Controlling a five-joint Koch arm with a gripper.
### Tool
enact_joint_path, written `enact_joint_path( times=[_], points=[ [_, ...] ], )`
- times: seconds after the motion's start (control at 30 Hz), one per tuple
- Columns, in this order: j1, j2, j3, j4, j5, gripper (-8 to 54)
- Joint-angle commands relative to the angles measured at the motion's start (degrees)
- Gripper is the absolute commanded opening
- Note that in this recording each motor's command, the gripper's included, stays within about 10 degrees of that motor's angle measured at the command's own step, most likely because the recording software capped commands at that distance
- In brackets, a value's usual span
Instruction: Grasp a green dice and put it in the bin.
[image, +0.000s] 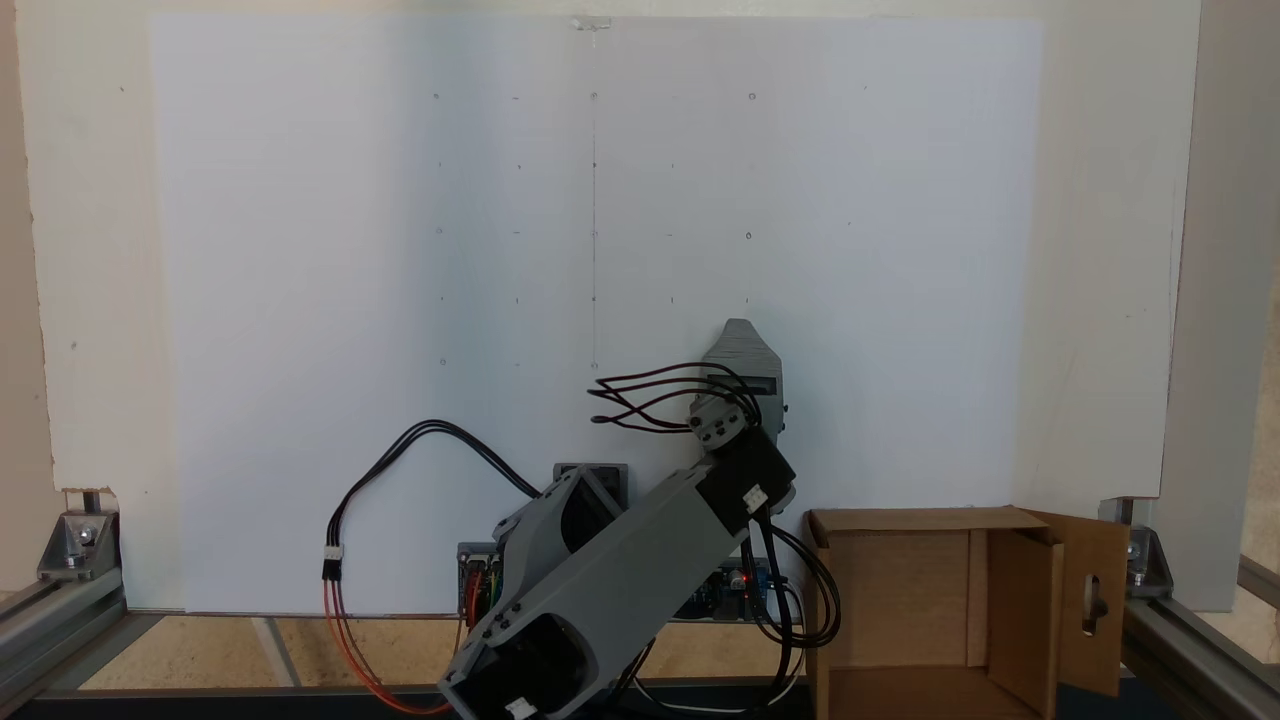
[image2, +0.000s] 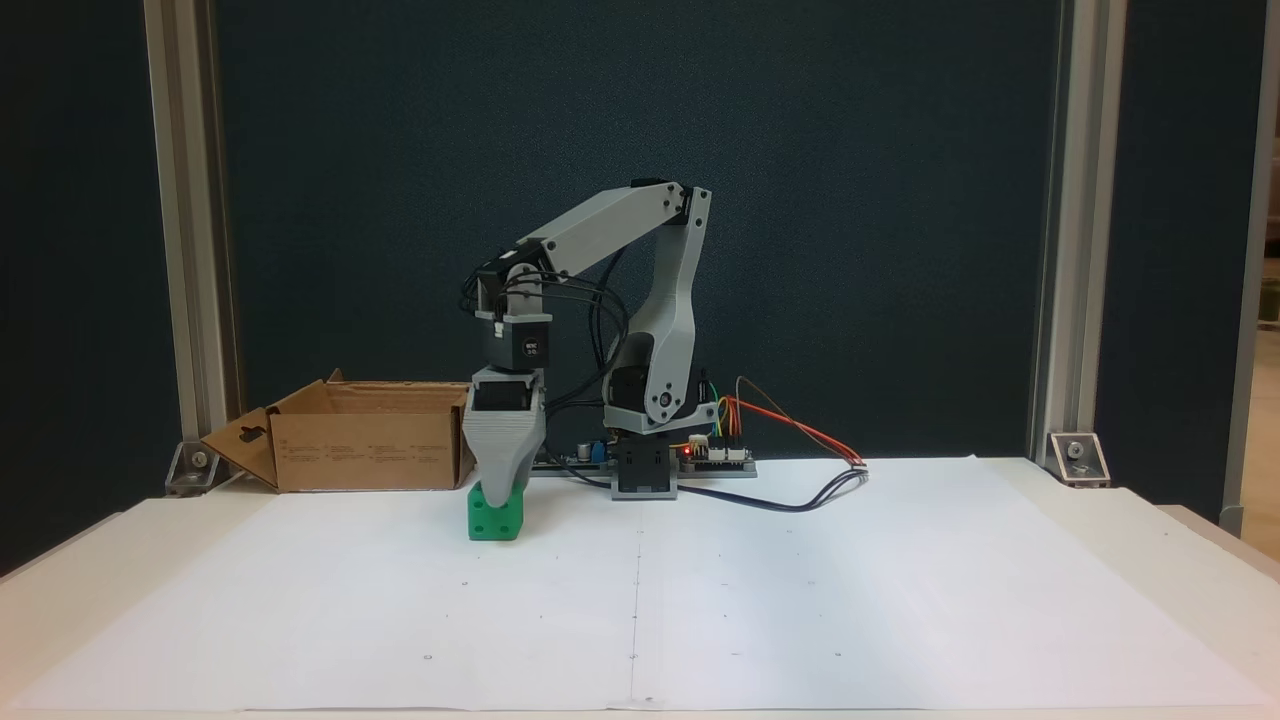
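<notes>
Green dice (image2: 494, 517) sits on the white paper sheet (image2: 640, 600) that covers the desk (image2: 1190, 540), just in front of the right end of the bin (image2: 360, 450) as the front fixed view shows it. The pincer (image2: 503, 490) comes straight down on it from above, its grey tapered body meeting the top of the cube. From the front the two jaws lie one behind the other, so whether they are closed on the dice or merely set around it cannot be told. In the fixed view from above, the pincer (image: 740, 335) hides the cube beneath its own body.

The step in hand looks like the grasp itself. To do it well, the jaws should reach low enough on the cube's flat sides to clear its rounded upper corners, which would let the plastic squirt out under pressure. The squeeze should be square across two opposite faces, with the wrist kept vertical so the cube does not twist.

Once the hold is firm, a straight lift is wise before any swing. The bin stands near, its open flaps upright and one slotted flap (image2: 240, 445) splayed outward. The dice has to rise above the cardboard wall before it travels sideways. A release over the middle of the bin, well inside the flaps, keeps the cube from bouncing off an edge. The loose cables (image2: 800, 490) by the arm's base lie on the far side and should not interfere.
</notes>
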Motion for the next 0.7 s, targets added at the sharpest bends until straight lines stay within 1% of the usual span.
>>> enact_joint_path(
  times=[0.0, 0.43, 0.67],
  points=[
    [-0.88, 0.0, -0.97, 0.09, -4.22, 44.4],
    [-1.05, -5.1, -0.97, -5.62, -4.04, 43.2],
    [0.09, -5.71, -0.97, -7.38, -4.13, 43.2]
  ],
)
